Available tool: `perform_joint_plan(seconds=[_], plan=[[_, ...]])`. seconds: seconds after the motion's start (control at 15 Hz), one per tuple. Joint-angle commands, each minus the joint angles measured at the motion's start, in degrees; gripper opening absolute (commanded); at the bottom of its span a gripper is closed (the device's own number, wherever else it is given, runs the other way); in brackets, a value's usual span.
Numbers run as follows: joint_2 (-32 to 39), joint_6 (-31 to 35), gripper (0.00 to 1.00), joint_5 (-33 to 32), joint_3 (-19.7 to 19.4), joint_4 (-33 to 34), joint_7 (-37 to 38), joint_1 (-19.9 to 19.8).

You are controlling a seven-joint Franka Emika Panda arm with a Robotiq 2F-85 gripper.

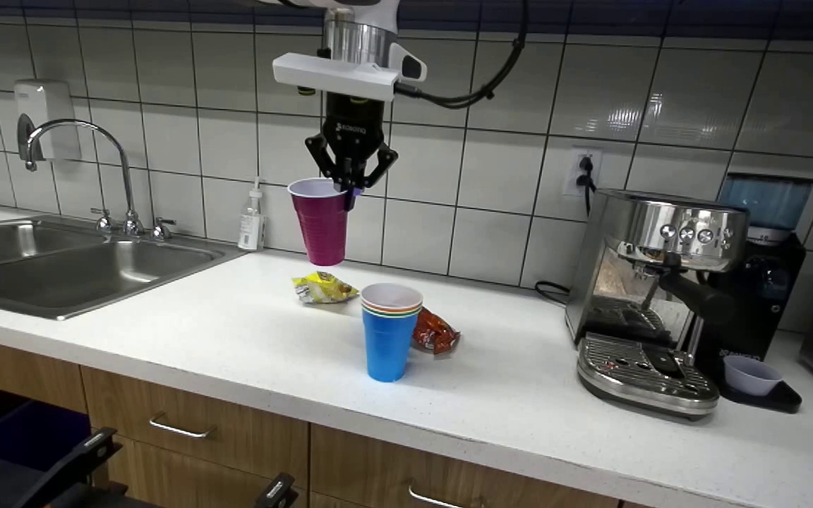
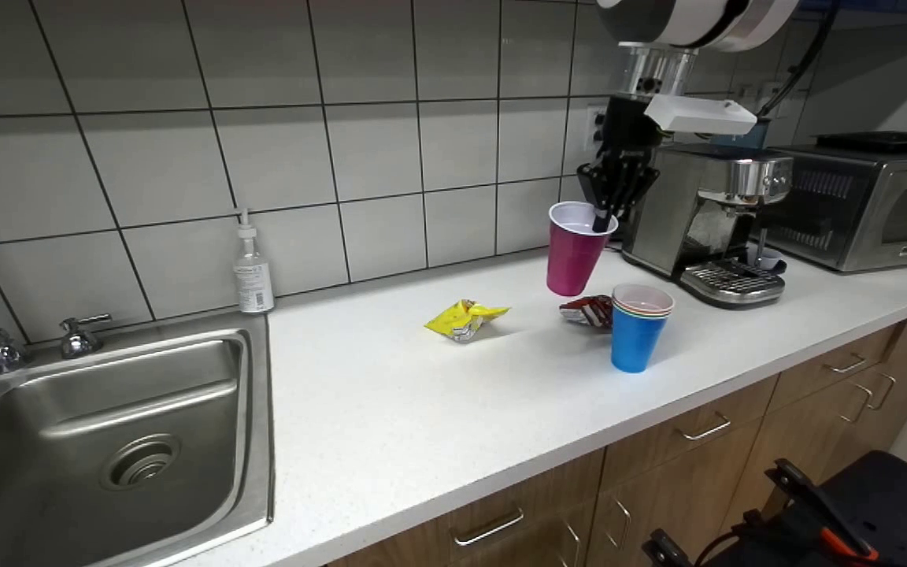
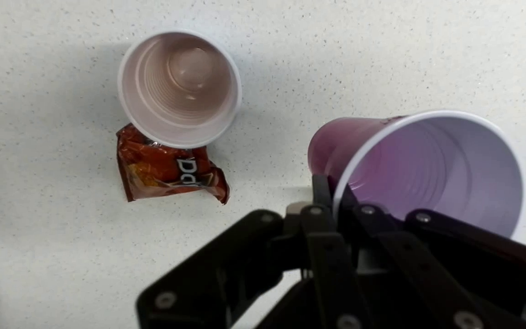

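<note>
My gripper is shut on the wall of a magenta cup with a white inside. One finger is inside the rim and one outside, as the wrist view shows at the gripper. The cup hangs above the counter, mouth up and slightly tilted. A stack of cups, blue outermost, stands upright on the counter; in the wrist view the stack is left of the held cup. A red chip bag lies beside the stack. A yellow bag lies on the counter, out of the wrist view.
A steel sink with a faucet and a soap bottle are at one end of the white counter. An espresso machine, a grinder and a microwave stand at the other. A tiled wall is behind.
</note>
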Motion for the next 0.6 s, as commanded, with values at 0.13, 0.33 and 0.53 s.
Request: perform_joint_plan(seconds=[0.13,0.33,0.53], plan=[[-2.7,-1.4,0.01,-1.3,-1.3,-1.5,-1.2,-2.1],[-3.0,-1.4,0.01,-2.1,-1.9,-1.8,-1.0,-2.9],[-3.3,-1.4,0.01,-2.8,-2.4,-2.1,-0.8,-3.7]])
